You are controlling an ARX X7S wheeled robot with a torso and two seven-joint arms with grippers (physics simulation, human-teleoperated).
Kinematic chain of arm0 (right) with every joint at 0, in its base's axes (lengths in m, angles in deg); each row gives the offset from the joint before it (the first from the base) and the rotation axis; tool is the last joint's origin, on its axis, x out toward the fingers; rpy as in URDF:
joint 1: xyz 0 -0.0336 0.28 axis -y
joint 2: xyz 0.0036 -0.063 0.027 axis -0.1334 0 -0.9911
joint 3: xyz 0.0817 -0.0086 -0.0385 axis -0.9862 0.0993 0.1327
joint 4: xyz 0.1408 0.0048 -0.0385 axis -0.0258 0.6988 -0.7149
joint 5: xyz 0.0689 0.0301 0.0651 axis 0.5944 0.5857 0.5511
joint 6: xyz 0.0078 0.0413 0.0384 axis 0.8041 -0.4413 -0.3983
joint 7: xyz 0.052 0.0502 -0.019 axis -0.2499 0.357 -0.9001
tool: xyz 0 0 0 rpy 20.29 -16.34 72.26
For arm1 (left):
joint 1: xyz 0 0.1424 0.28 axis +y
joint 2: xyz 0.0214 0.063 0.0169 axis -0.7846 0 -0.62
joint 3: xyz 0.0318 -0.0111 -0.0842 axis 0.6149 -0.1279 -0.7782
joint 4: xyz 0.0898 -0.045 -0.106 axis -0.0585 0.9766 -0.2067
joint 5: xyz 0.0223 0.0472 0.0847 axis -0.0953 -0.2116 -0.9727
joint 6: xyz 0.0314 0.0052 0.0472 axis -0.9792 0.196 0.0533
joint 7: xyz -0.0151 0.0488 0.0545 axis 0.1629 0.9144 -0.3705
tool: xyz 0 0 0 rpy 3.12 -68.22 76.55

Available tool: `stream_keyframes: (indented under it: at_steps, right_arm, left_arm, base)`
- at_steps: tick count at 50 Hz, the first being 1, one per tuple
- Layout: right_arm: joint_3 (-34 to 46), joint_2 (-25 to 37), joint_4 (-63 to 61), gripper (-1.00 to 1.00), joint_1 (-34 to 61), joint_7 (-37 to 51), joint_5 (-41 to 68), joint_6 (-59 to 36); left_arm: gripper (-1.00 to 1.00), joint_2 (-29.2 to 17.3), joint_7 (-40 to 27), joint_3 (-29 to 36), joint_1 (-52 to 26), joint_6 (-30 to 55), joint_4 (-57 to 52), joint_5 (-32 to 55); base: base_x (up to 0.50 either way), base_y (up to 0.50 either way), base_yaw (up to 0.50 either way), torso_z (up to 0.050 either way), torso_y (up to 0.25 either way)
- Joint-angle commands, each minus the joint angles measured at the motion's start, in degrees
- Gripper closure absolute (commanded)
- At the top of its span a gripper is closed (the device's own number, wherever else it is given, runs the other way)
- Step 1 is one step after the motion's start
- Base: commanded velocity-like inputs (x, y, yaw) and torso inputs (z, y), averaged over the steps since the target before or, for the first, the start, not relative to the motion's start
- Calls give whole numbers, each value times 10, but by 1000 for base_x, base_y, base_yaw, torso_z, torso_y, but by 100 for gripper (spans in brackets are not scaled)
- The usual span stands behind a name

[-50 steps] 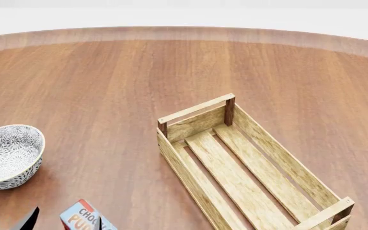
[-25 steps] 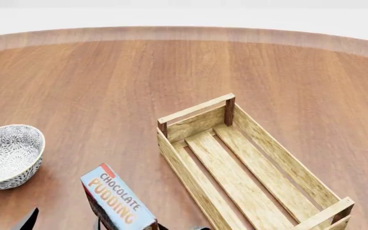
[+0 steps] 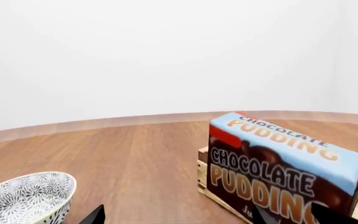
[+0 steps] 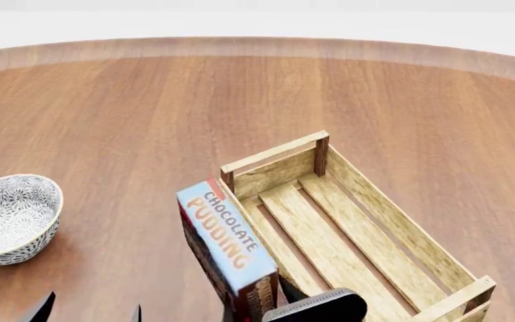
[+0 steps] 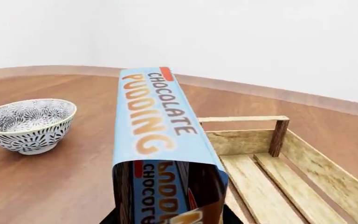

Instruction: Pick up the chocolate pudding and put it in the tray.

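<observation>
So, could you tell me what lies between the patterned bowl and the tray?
Bare wooden table; the head view also shows the chocolate pudding box, held in the gripper, between bowl and tray.

The table (image 4: pixel 150 107) is a broad, round-edged surface of reddish-brown wood with lengthwise grain; its curved far rim shows a paler band against the white surround. Two items rest directly on it. A round bowl (image 4: pixel 11 218), white with a grey patterned finish, sits upright at the near left, well apart from the other item. A long light-wood slatted tray (image 4: pixel 351 235) with low sides, darker corner posts and a raised end bar lies right of centre, angled from the middle toward the near right. Its near end appears cut off by the head view's edge.
</observation>
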State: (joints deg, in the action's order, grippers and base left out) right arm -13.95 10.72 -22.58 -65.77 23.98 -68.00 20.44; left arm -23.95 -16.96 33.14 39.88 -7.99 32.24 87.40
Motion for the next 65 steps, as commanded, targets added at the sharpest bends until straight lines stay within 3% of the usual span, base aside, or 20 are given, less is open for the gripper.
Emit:
stream_keyframes:
  at_steps: [1,29,65]
  right_arm:
    - [-31,13,-10,100,1,21,-6,-2]
    - [-85,8,83,100,32,48,13,23]
    - [-98,-12,214,100,99,78,-9,39]
  left_arm:
    - [-100,-1,-2,2,-1,-3,3,0]
    - [-100,-4,-7,7,-2,-5,8,3]
    - [-100,-8,-11,13,-8,-4,9,9]
  base:
    - [0,0,0,0,0]
    - [0,0,0,0,0]
    - [0,0,0,0,0]
